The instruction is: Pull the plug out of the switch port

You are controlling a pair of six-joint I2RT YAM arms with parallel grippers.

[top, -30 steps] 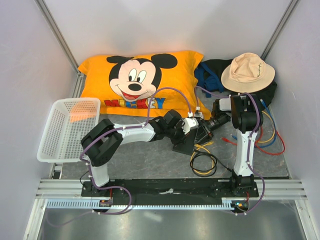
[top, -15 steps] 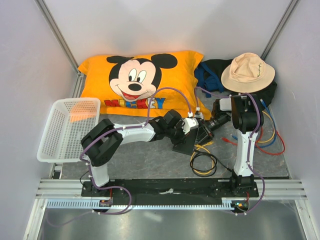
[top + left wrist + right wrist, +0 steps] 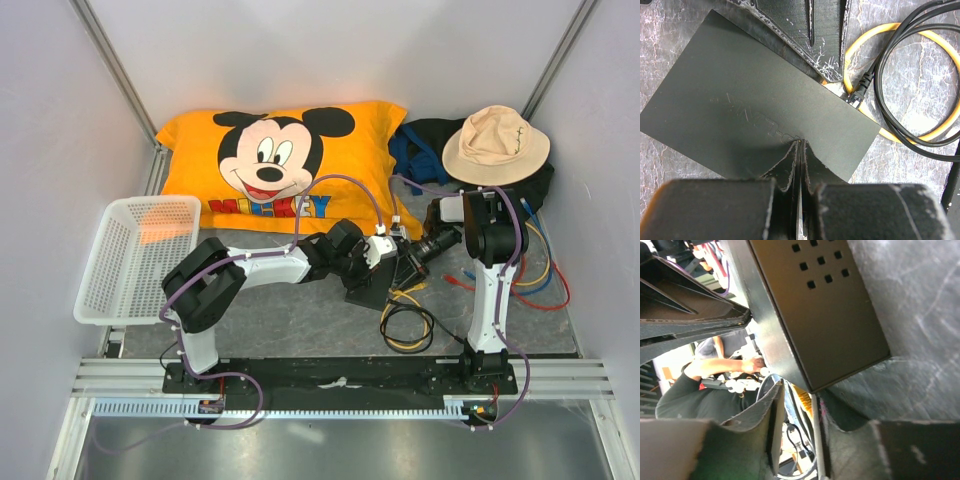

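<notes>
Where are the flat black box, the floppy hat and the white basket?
switch (image 3: 765, 115): left wrist view, its flat top face.
hat (image 3: 496, 143): top view, its crown.
basket (image 3: 135, 262): top view, its bare mesh floor.

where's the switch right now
In the top view the switch lies mid-table under the left gripper, just on the near side of the Mickey pillow, with coiled yellow and black cables on its right.

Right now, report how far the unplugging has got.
Done: left gripper is shut, tips down on the switch. In hand: right gripper sits at its socket edge. Left: the black plug looks seated there, so the pull is not yet done.
</notes>
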